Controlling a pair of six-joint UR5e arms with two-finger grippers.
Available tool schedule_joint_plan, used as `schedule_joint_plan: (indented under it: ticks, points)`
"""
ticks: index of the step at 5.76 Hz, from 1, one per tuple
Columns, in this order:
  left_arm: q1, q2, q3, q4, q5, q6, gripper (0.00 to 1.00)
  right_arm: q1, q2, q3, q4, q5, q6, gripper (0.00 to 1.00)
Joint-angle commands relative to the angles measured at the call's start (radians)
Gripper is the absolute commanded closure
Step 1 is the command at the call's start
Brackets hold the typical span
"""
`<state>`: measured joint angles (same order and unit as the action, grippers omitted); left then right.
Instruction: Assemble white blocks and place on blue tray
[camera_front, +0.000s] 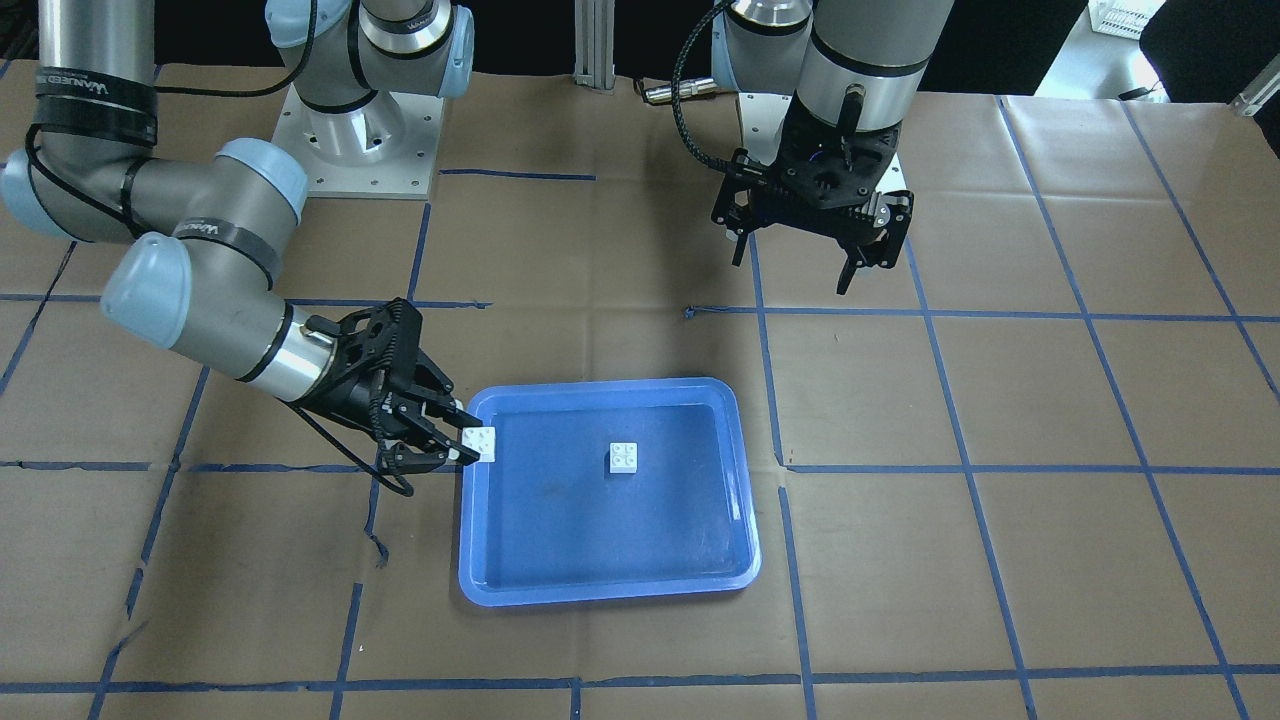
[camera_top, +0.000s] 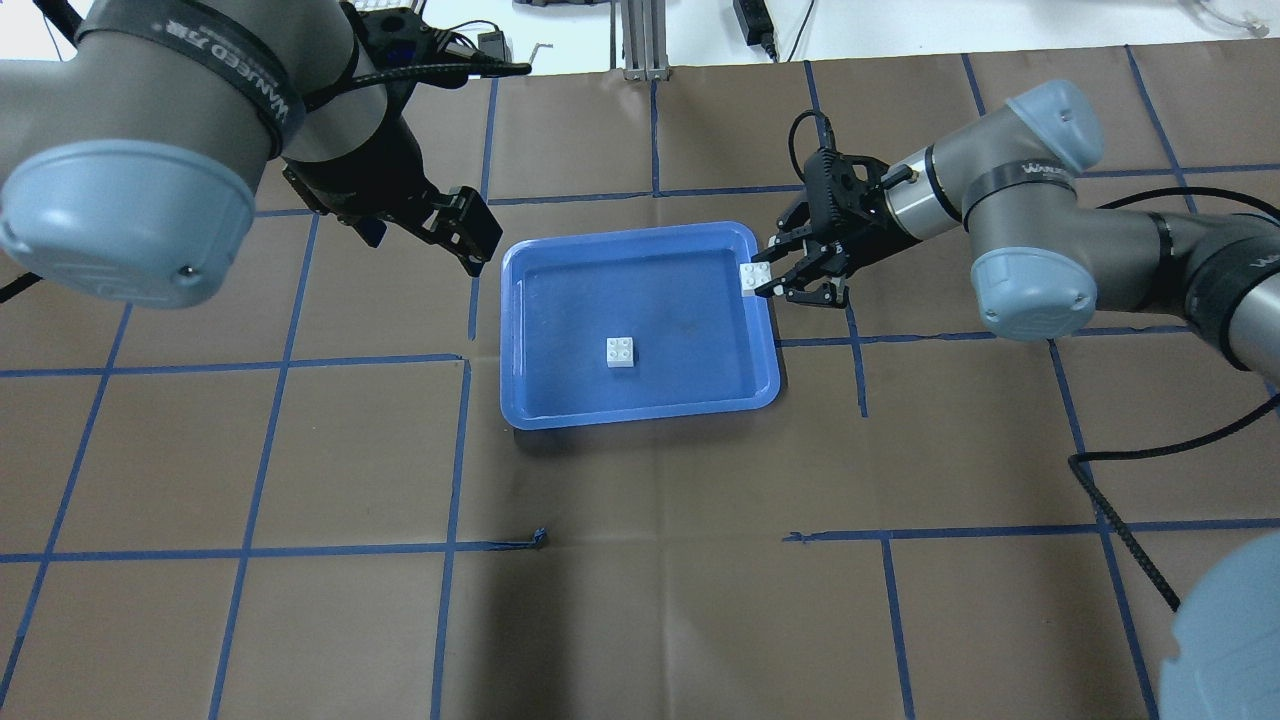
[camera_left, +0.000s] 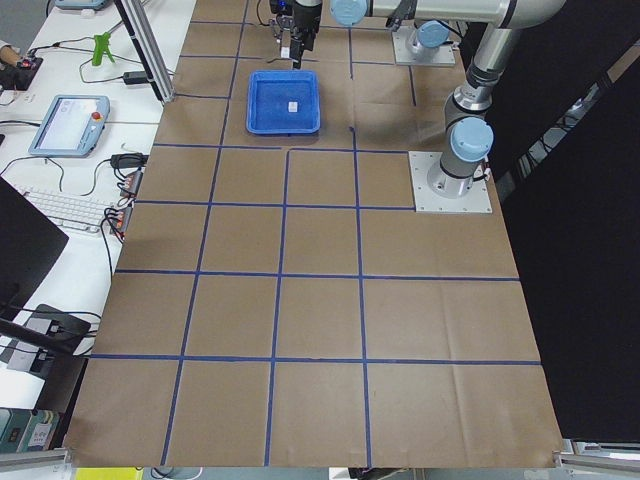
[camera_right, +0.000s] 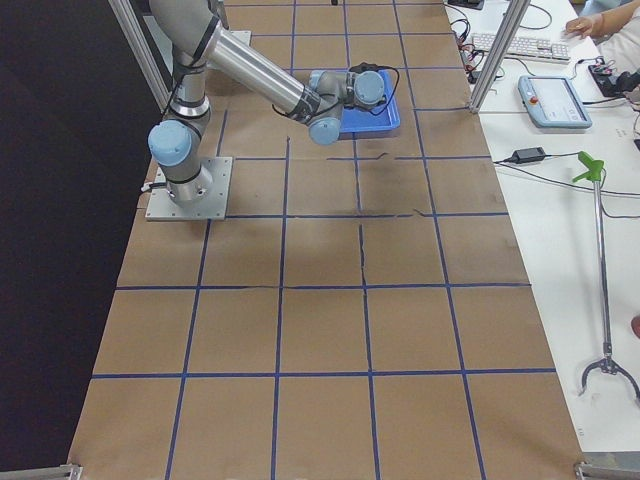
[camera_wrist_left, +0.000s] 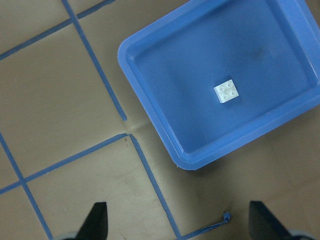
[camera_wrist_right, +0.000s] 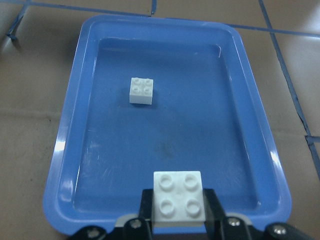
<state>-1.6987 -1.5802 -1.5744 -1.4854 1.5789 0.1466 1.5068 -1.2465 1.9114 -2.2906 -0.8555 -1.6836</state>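
One white block (camera_front: 625, 458) (camera_top: 621, 352) (camera_wrist_left: 226, 91) (camera_wrist_right: 141, 90) stands studs up near the middle of the blue tray (camera_front: 720, 560) (camera_top: 640, 412) (camera_wrist_left: 150, 110) (camera_wrist_right: 240, 60). My right gripper (camera_front: 462, 446) (camera_top: 768, 279) (camera_wrist_right: 178, 210) is shut on the second white block (camera_front: 481, 443) (camera_top: 753, 279) (camera_wrist_right: 179, 195), studs up, held over the tray's rim nearest that arm. My left gripper (camera_front: 795, 275) (camera_top: 478, 255) is open and empty, raised above the table beside the tray; its fingertips (camera_wrist_left: 97, 217) show at the bottom of the left wrist view.
Brown paper with blue tape grid lines (camera_top: 460, 440) covers the table. The two arm bases (camera_front: 355, 150) stand at its robot side. A keyboard and a teach pendant (camera_left: 65, 125) lie on a side bench beyond the table's edge.
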Motion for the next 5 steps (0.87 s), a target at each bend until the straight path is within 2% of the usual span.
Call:
schedule_joint_plan:
  ticks: [1, 2, 3, 5]
  points:
    - [0.002, -0.003, 0.085, -0.09, 0.004, -0.196, 0.01, 0.111, 0.08, 0.03, -0.26, 0.0, 0.198, 0.76]
    - [0.004, 0.006, 0.071, -0.076, 0.007, -0.203, 0.01, 0.137, 0.146, 0.041, -0.394, -0.002, 0.294, 0.76]
    - [0.007, 0.008, 0.073, -0.069, 0.007, -0.212, 0.01, 0.138, 0.195, 0.064, -0.436, -0.003, 0.306, 0.75]
    - [0.027, 0.02, 0.07, -0.069, 0.009, -0.295, 0.01, 0.142, 0.209, 0.092, -0.48, -0.003, 0.308, 0.75]
